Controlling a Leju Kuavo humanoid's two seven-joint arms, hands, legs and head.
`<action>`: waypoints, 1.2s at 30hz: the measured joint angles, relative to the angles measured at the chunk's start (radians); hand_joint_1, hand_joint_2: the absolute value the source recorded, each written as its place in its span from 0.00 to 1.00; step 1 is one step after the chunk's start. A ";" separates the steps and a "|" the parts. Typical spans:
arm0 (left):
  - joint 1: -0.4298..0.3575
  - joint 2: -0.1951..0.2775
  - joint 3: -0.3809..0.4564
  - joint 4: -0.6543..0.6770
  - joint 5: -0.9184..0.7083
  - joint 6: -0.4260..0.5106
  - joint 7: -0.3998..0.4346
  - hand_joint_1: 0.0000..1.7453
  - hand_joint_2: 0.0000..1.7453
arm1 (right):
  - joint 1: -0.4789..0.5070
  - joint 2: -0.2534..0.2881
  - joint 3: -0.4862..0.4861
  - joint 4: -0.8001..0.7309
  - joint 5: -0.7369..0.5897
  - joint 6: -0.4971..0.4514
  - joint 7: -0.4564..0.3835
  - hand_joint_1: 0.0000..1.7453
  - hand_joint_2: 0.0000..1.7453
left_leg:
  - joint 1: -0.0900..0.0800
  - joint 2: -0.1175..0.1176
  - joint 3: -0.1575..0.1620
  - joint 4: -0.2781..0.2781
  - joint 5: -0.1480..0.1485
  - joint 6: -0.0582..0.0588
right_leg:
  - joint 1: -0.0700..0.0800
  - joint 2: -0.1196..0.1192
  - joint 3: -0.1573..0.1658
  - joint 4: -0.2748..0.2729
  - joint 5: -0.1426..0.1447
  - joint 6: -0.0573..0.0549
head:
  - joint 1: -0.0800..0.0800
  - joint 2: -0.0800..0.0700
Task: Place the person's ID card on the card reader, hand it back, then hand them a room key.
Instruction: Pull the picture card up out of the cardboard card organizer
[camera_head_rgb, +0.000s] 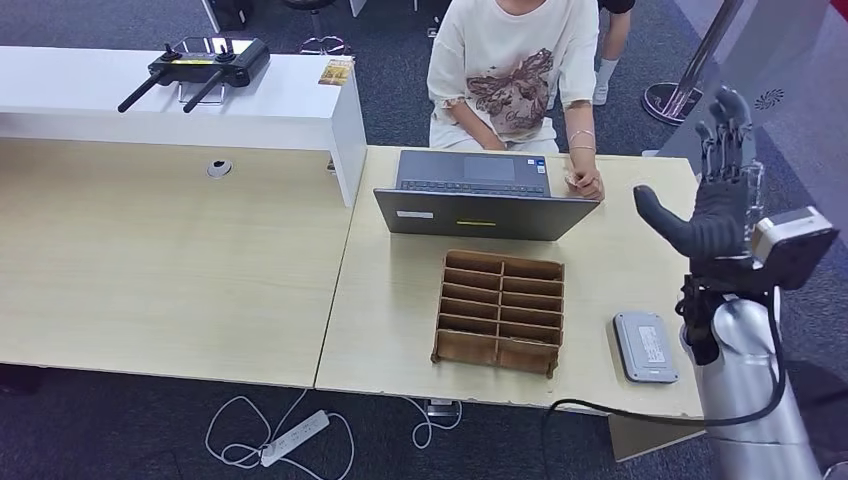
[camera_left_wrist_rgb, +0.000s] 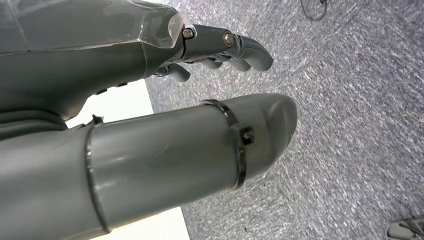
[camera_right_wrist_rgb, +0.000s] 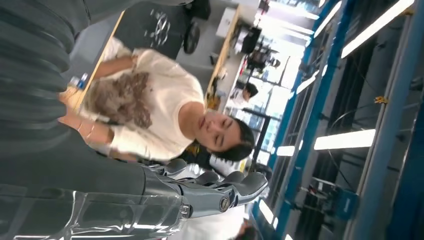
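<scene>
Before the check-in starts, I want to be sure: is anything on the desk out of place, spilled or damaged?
Nothing stands out. The laptop, wooden organizer and grey card reader sit flat and undamaged on the desk. The right robot hand is raised, holding nothing.

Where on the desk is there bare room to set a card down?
Bare wood lies between the wooden organizer and the card reader, and left of the organizer toward the desk seam. Crowded: the far edge, with the laptop and the person's hand.

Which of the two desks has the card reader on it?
The smaller desk on the robot's right, holding the grey card reader, organiser and laptop.
</scene>
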 joint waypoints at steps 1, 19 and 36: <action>0.000 -0.001 0.000 0.000 0.005 0.001 0.001 0.00 0.00 | 0.044 0.008 0.000 -0.030 0.026 -0.028 -0.013 0.00 1.00 | 0.000 0.000 0.000 0.000 0.000 0.000 | 0.000 0.000 0.000 0.000 0.000 0.000 | 0.000 0.000; 0.000 -0.012 0.000 0.000 0.029 0.004 0.023 0.00 0.00 | 0.484 0.336 -0.130 -0.321 -0.240 -0.112 -0.055 0.00 1.00 | 0.002 0.001 0.001 -0.001 -0.001 -0.001 | 0.002 0.001 0.000 0.001 -0.003 -0.003 | 0.000 0.000; -0.001 -0.023 0.000 0.000 0.027 0.003 0.024 0.00 0.00 | 0.554 0.359 -0.162 -0.332 0.678 -0.442 0.163 0.00 1.00 | 0.002 0.002 0.001 -0.001 -0.001 -0.001 | 0.002 0.001 0.000 0.001 -0.003 -0.003 | 0.000 0.000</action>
